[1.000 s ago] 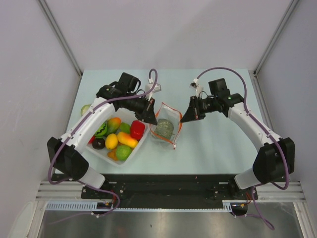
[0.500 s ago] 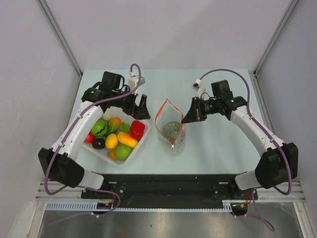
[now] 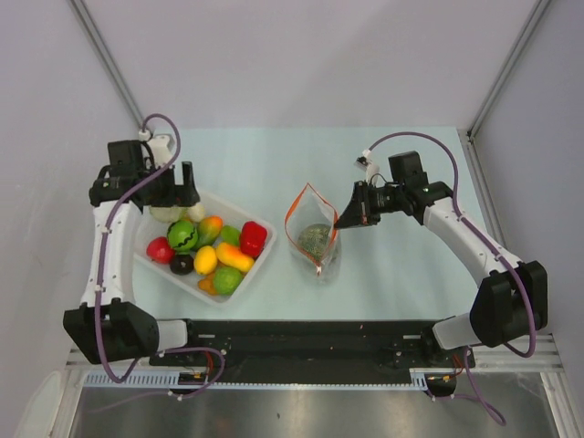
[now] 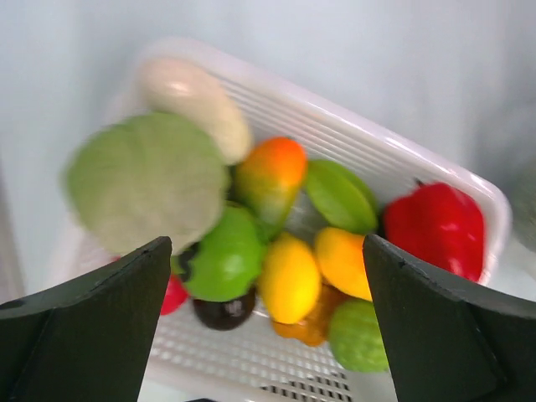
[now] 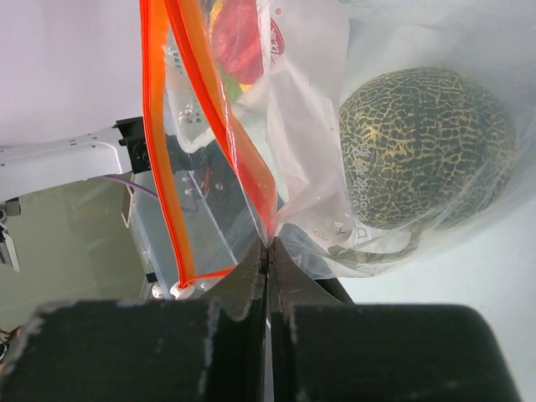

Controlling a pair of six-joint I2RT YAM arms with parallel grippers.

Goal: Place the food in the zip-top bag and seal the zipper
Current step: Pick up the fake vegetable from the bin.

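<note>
Right tool (image 5: 268,251) pinches the zip-top bag (image 3: 306,208) at its mouth.
Grey-green ball (image 5: 427,146) sits inside, beside that tool; left tool (image 4: 266,244) gapes wide above the cabbage head (image 4: 146,180).

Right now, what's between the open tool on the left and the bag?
The white tray sits there, with its red pepper nearest the bag. The top view shows it.

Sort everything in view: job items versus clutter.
Job: zip-top bag, its orange-red zipper, mottled melon ball already inside, cabbage head, right gripper pinching the bag's mouth.
Lying about: red pepper, yellow lemon, white tray.
</note>
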